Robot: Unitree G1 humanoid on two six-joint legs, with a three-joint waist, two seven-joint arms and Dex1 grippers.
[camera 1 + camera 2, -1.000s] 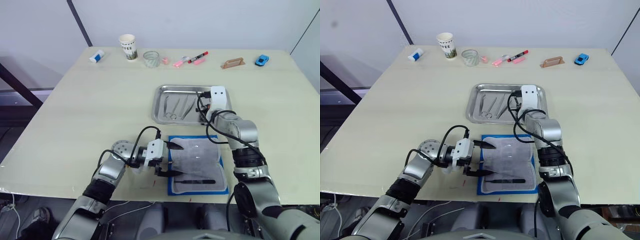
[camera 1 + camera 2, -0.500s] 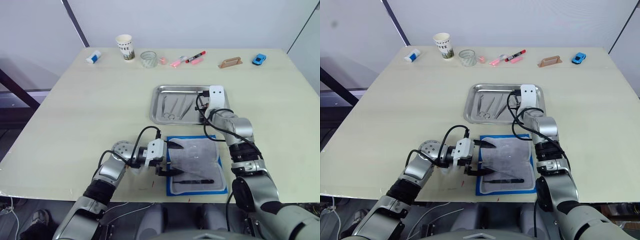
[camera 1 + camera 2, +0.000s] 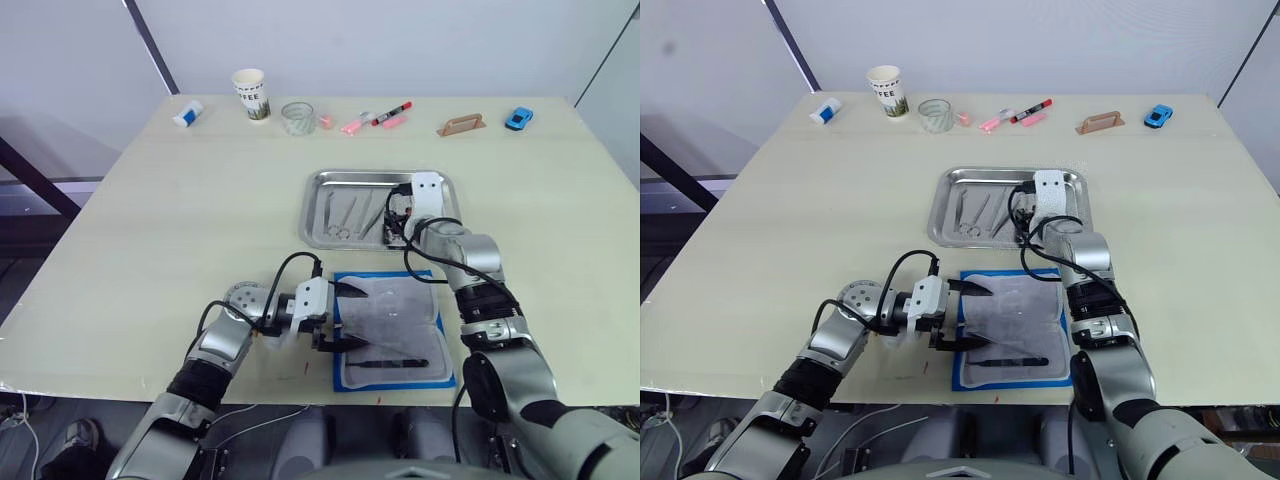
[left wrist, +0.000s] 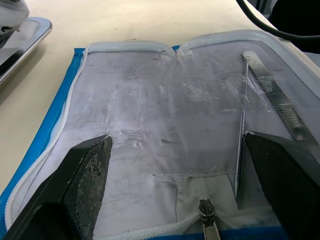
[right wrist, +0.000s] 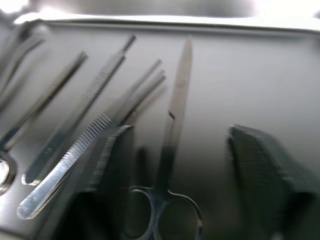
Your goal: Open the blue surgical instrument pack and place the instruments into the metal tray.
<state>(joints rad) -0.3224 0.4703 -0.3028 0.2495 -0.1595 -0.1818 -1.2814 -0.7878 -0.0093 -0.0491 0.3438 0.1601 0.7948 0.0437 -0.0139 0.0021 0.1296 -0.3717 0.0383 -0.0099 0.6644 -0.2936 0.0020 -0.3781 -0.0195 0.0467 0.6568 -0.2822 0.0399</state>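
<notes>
- One left pincer (image 3: 340, 318), fingers (image 4: 87, 175) spread apart at the left edge of the pack, gripping nothing.
- One blue surgical instrument pack (image 3: 392, 328), lying open and flat near the front edge of the bench (image 3: 180, 210), whitish clear insert facing up inside a blue border.
- Two slim tools in the pack: a flat handle-like one (image 3: 392, 363) along the near edge, a thin needle-like one (image 4: 277, 102) beside it.
- One metal tray (image 3: 322, 212) just behind the pack, holding several instruments (image 3: 350, 213): tweezers, slender handles and ring-handled scissors (image 5: 172, 135), about five.
- One right pincer (image 5: 175, 165) low over the tray's right part, fingers apart, empty.
- Along the far edge: one paper cup (image 3: 252, 93), one glass (image 3: 298, 118), markers (image 3: 375, 118), one blue toy car (image 3: 520, 118).
</notes>
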